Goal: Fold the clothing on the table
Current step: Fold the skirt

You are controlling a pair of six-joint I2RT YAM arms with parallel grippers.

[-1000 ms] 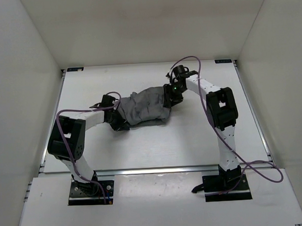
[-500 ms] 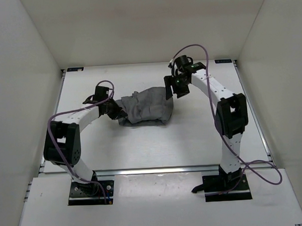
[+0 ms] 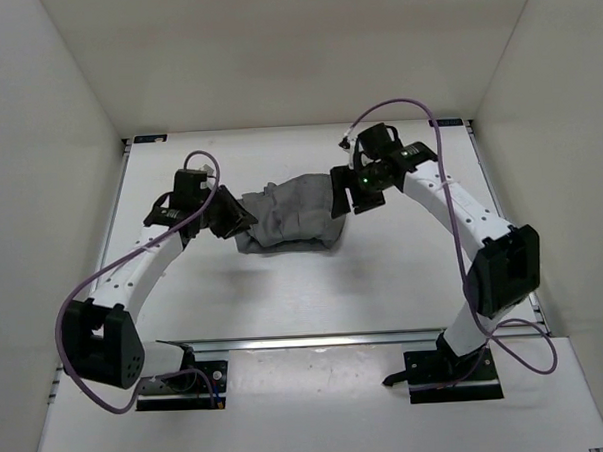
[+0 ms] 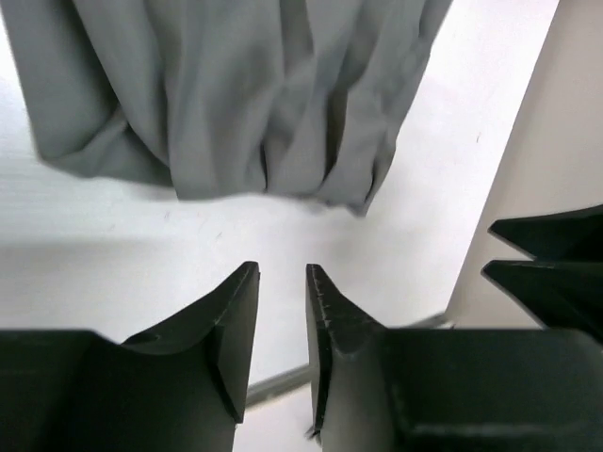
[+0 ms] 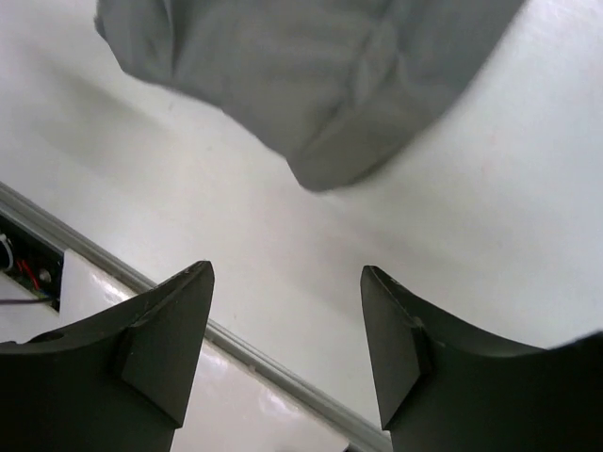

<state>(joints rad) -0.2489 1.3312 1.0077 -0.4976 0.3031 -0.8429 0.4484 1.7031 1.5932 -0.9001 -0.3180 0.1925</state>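
On the white table (image 3: pixel 284 287), the grey clothing (image 3: pixel 291 211) lies in a bunched heap, the left gripper (image 4: pixel 281 273) open a crack and the right gripper (image 5: pixel 285 273) wide, both empty, so folding looks only partly done.

**Q:** What kind of setting is shown?
**A:** A robotics laboratory test cell: a white table (image 3: pixel 314 285) enclosed by plain white walls (image 3: pixel 38 147).
**Q:** Which details identify it?
**A:** A left arm (image 3: pixel 133 273) and a right arm (image 3: pixel 451 204) bolted to black base plates (image 3: pixel 154 393), a metal rail (image 3: pixel 316 338), exposed purple cable (image 3: pixel 401 101) and black corner brackets (image 3: pixel 150 139).
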